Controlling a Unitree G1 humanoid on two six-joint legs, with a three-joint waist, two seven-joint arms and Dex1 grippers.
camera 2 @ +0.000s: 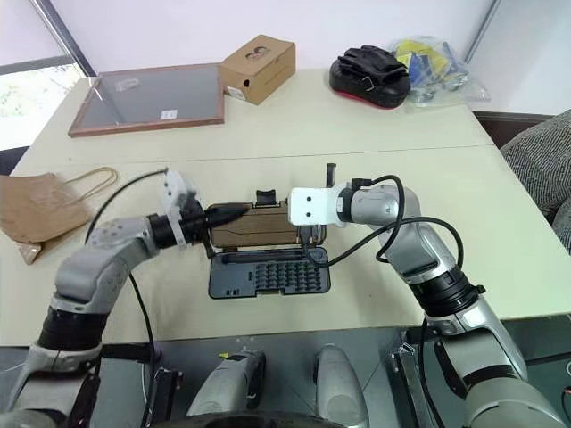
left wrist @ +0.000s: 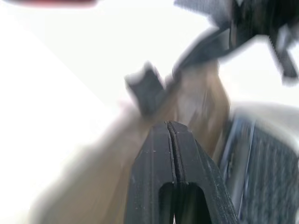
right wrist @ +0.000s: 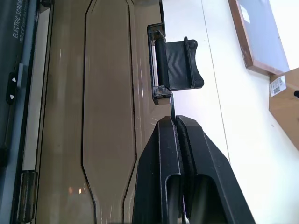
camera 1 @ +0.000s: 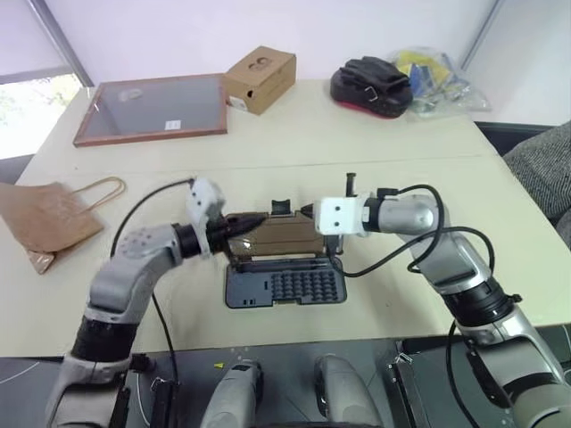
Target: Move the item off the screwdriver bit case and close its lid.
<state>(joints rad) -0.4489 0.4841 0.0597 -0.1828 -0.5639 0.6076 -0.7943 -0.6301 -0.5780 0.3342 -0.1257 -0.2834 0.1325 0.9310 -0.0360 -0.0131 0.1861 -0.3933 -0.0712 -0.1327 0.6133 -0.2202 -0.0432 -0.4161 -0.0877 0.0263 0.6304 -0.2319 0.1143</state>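
Left eye view: paper bag (camera 1: 46,217) already off the case (camera 1: 285,283). Lid (camera 1: 278,234) raised between both closed pincers, the left empty, the right holding its rim; next it must be pushed down until latched.

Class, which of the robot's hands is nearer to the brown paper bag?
Left. The left hand sits at the case lid's left end, on the paper bag's side; the right hand is at the lid's right end, farther away.

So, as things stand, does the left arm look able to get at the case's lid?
Probably yes. The left end effector, fingers shut, is already at the raised lid, with nothing between them. The paper bag lies well off to the side; the right end effector is at the lid's other end.
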